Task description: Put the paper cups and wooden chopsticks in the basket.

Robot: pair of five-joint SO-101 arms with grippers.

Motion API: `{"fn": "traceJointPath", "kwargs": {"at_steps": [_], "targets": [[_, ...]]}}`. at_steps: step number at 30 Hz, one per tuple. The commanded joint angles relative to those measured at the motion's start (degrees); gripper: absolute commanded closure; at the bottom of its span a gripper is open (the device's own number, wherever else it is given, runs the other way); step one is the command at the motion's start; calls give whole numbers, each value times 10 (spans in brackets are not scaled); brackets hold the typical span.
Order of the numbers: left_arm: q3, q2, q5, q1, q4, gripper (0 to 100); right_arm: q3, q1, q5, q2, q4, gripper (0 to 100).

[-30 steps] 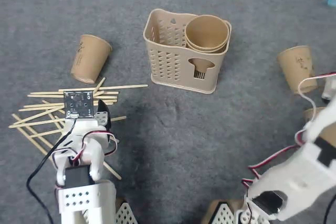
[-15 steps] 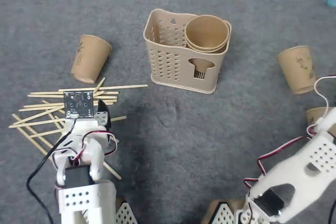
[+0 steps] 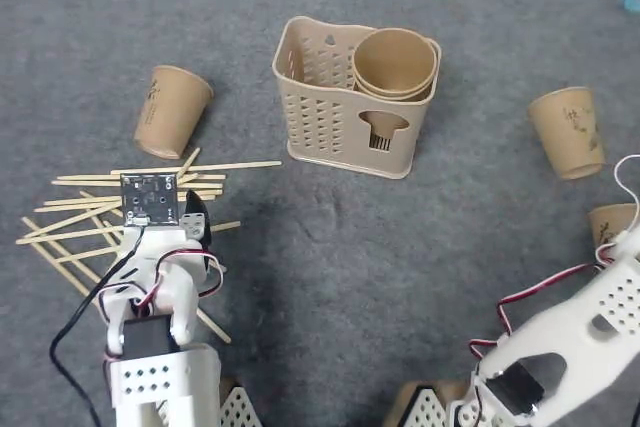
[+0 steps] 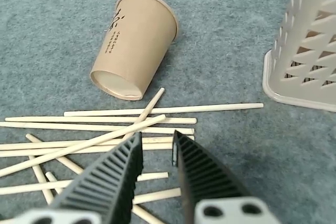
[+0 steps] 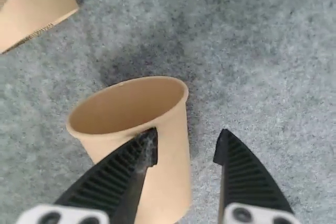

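Note:
A beige slotted basket [image 3: 330,112] stands at the back middle with stacked paper cups [image 3: 396,63] in one end. One paper cup [image 3: 172,110] [image 4: 134,45] lies on its side at the left, beside a scatter of wooden chopsticks [image 3: 120,197] [image 4: 105,127]. My left gripper [image 4: 156,142] hovers low over those chopsticks, open only a narrow gap and holding nothing. Another cup [image 3: 567,132] [image 5: 29,3] lies on its side at the right. Near it an upright cup [image 3: 610,221] [image 5: 131,124] has its side wall between the open fingers of my right gripper [image 5: 186,142].
Grey carpet covers the table. The basket's corner [image 4: 307,51] rises just beyond the chopsticks. The right arm [image 3: 585,332] stretches toward the table's right edge. Open carpet lies between the two arms in front of the basket.
The right arm has swung out toward the right edge, uncovering more of the upright cup there. The left arm and the chopsticks have stayed put.

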Motion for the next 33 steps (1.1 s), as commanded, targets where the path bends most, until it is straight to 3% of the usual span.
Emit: {"fn": "traceJointPath", "kwargs": {"at_steps": [1, 7, 17, 30, 33], "targets": [[-2, -7, -5, 0, -16, 913, -22, -4, -38, -46, 23, 800], [-1, -7, -5, -1, -16, 913, -22, -21, -111, -74, 23, 800], [-1, -7, -5, -2, -16, 913, -14, -27, -143, -106, 24, 800], [-1, -7, -5, -4, -16, 913, -12, -80, -155, -18, 24, 801], [-1, -7, -5, -4, -16, 913, 15, -66, -120, -18, 24, 801]]}}
